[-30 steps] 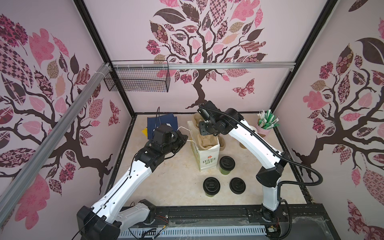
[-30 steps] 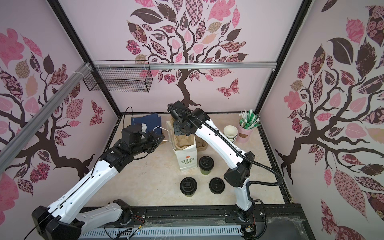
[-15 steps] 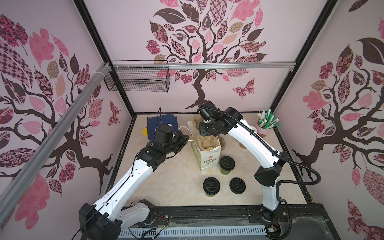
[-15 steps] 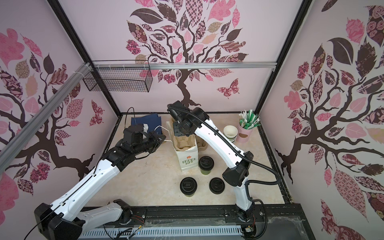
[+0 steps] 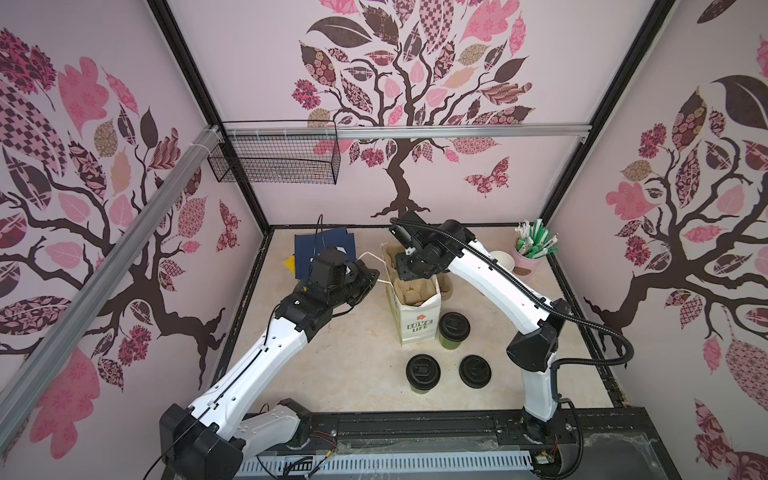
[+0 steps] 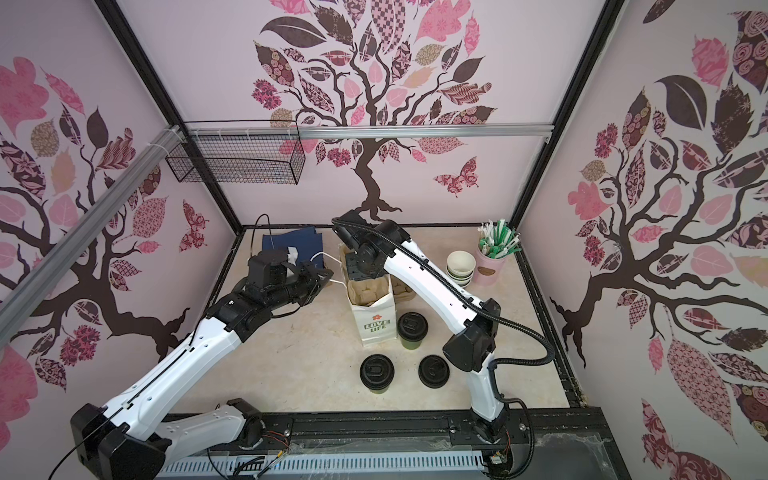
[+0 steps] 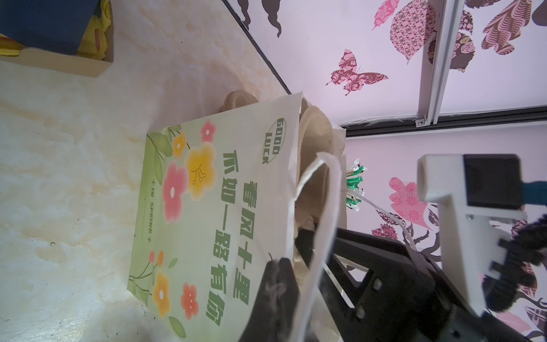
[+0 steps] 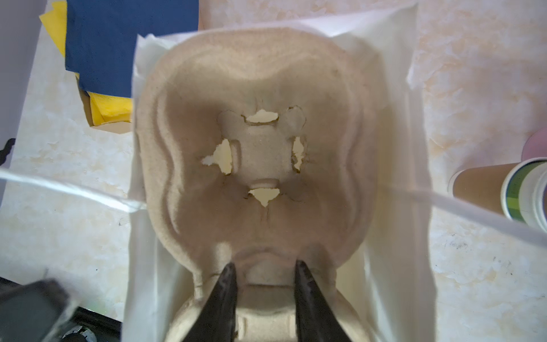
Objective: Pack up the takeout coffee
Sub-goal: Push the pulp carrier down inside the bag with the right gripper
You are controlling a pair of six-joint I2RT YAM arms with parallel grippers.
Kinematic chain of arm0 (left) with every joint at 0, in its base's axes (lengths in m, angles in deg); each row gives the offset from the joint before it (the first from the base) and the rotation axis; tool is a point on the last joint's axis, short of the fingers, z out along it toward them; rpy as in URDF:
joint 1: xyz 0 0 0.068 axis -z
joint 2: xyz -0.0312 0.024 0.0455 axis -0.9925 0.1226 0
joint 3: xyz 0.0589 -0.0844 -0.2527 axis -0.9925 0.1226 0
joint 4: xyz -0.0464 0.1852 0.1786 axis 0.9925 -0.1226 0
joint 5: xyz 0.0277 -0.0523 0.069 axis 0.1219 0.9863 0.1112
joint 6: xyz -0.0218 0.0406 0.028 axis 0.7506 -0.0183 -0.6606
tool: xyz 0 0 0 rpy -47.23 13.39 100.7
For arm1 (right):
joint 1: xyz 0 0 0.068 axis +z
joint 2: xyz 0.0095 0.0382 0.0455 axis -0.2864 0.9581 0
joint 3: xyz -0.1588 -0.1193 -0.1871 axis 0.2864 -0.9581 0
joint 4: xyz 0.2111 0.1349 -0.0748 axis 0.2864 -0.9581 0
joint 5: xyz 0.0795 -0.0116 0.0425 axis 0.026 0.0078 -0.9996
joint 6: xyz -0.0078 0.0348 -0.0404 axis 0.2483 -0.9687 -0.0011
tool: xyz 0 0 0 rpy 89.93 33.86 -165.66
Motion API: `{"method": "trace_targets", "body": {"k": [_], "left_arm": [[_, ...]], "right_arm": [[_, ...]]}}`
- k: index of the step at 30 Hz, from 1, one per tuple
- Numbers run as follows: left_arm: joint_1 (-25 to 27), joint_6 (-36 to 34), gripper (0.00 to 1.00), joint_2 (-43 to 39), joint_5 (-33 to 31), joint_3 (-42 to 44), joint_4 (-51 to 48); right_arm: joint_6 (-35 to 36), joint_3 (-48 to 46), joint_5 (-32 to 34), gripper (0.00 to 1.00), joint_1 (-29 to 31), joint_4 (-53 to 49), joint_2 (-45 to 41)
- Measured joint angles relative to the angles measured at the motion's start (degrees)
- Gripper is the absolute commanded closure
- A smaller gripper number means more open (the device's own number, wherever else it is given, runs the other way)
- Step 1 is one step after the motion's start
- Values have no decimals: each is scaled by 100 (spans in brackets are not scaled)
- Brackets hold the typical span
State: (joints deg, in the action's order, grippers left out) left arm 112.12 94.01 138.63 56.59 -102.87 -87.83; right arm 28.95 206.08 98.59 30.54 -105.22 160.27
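Two takeout coffee cups, olive green with black lids, stand on the table in both top views, one right beside the paper bag, the other nearer the front. The bag stands upright with a brown pulp cup carrier inside it. My right gripper reaches down into the bag mouth, its fingers closed on the carrier's middle ridge. My left gripper is shut on the bag's white handle and holds it out to the left.
A loose black lid lies at the front right. Nested lidless cups and a pink pot of stirrers stand at the back right. A box of blue and yellow napkins sits at the back left. Another pulp carrier lies behind the bag.
My right gripper has sunk slightly lower into the bag with the carrier. The left gripper has stayed on the handle, barely shifting.
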Motion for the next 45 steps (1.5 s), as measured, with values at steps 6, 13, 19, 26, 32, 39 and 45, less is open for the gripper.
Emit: {"method": "trace_targets", "body": {"k": [6,13,19,26,32,39,45], "left_arm": [[0,-2,100,0,0,0,0],[0,-2,100,-2,9,7,0],[0,-2,100,-2,-2,11,4],[0,-4,100,-2,-7,11,39],[0,-7,100,-2,-2,15,42],[0,-20,100,-2,17,31,42],[0,-48,100,-2,103,31,48]], "right_arm": [[-22,-9,26,70,0,35,81],[-52,-70,20,71,0,81,114],[-59,-179,-107,72,0,-13,120],[-63,-293,-170,72,0,-13,74],[-111,-741,-256,72,-7,179,72],[-131,-776,-350,72,-9,326,96],[-127,-754,-356,72,-13,308,275]]}}
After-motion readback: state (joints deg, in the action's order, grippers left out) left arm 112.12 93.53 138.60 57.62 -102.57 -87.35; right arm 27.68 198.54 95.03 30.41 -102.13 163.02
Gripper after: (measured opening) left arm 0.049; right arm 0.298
